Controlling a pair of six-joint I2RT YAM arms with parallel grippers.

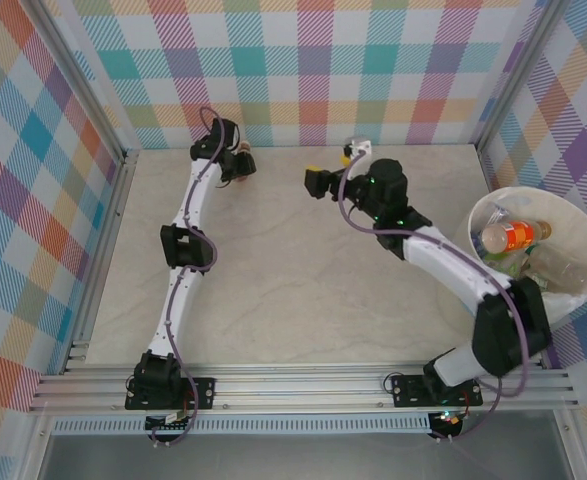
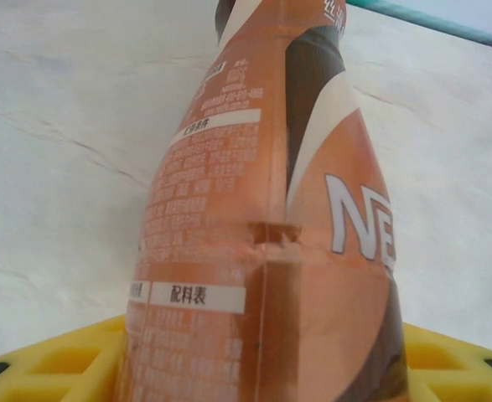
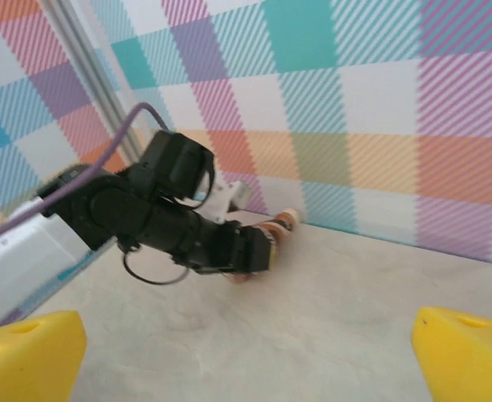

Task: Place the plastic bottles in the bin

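An orange and brown plastic bottle (image 2: 254, 209) lies on the table by the back wall. My left gripper (image 1: 239, 166) is shut on it, with the yellow fingers (image 2: 53, 364) pressed to both of its sides. From the right wrist the same bottle (image 3: 283, 224) sticks out of the left gripper (image 3: 258, 249), cap toward the wall. My right gripper (image 1: 318, 182) hovers mid-table at the back, open, its yellow fingertips (image 3: 28, 352) wide apart with nothing between them. The cream bin (image 1: 573, 218) stands at the right and holds several bottles, among them an orange-labelled one (image 1: 508, 237).
Chequered walls close the table on the left, back and right. A metal rail (image 1: 303, 385) runs along the near edge, where both arm bases are bolted. The right arm (image 1: 453, 265) stretches diagonally beside the bin.
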